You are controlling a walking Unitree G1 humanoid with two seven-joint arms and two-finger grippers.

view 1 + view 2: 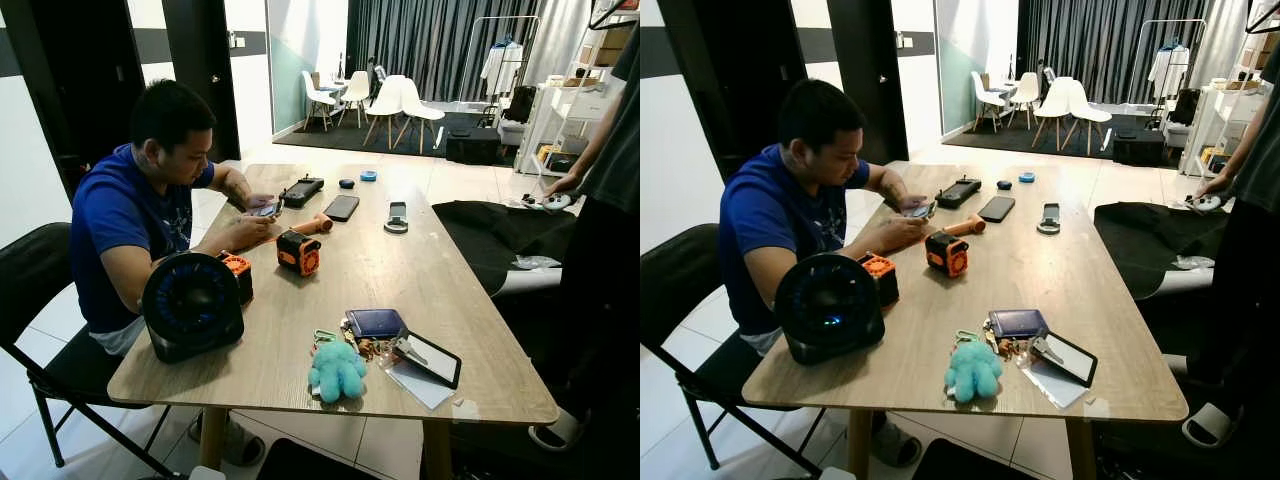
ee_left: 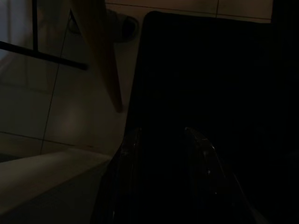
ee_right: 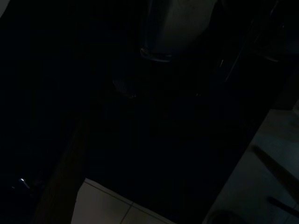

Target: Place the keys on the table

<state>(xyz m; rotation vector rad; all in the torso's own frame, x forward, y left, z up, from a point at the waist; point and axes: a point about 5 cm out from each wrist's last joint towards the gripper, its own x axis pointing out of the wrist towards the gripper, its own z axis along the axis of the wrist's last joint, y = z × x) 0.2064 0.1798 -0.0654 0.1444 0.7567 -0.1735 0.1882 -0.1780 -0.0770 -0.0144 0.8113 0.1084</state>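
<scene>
Hanging low beside the table leg (image 2: 100, 60), the left gripper (image 2: 161, 154) is pointing down at a dark surface and the tiled floor (image 2: 70, 121); its two fingers are showing faintly, standing apart with nothing between them. Beside it, the right gripper is hanging in deep shade, and I cannot tell how its fingers are set.

Up on the wooden table (image 1: 420, 270), the keys (image 1: 365, 347) are already lying near the front edge, bunched with a teal plush charm (image 1: 336, 370) that is sitting on the side nearest the robot. The bunch is running from the plush toward the far side, where it is touching a dark blue pouch (image 1: 376, 322). Just to the right, a black tablet (image 1: 430, 358) is resting tilted on a white sheet (image 1: 420, 385).

Further left, a round black fan (image 1: 192, 305) is standing upright at the table's edge, with an orange-topped box (image 1: 238, 272) behind it and an orange and black device (image 1: 298, 252) past that. A seated person (image 1: 135, 215) in blue is holding a small device (image 1: 266, 209). Farther on, a black phone (image 1: 341, 207) is lying flat. At the right edge, another person (image 1: 610, 150) is standing.
</scene>
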